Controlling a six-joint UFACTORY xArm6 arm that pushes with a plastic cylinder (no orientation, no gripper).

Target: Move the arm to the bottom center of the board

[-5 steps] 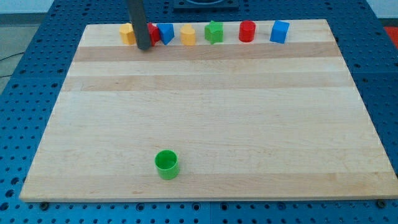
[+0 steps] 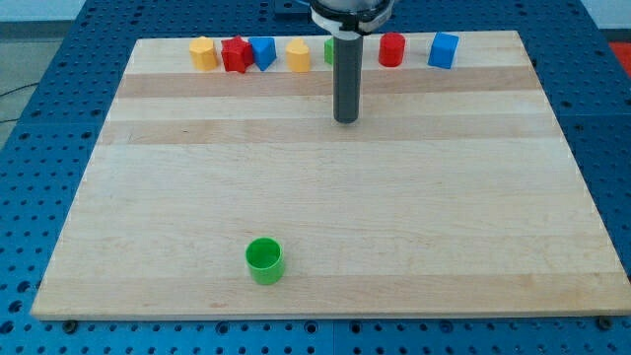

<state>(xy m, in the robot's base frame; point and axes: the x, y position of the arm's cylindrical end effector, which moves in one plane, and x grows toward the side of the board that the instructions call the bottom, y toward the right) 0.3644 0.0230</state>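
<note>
My tip (image 2: 345, 119) stands on the wooden board (image 2: 325, 197) in its upper middle, just below the row of blocks along the view's top. The rod hides most of a green block (image 2: 328, 51) behind it. A green cylinder (image 2: 263, 260) sits alone near the view's bottom, left of centre, far below and to the left of my tip.
Along the top edge stand a yellow block (image 2: 202, 53), a red block (image 2: 236, 54), a blue block (image 2: 262, 52), a second yellow block (image 2: 298, 56), a red cylinder (image 2: 391, 49) and a blue cube (image 2: 444, 49). Blue pegboard surrounds the board.
My tip has moved right and down the view, from beside the red block at the top left to the upper middle. The blocks have not moved.
</note>
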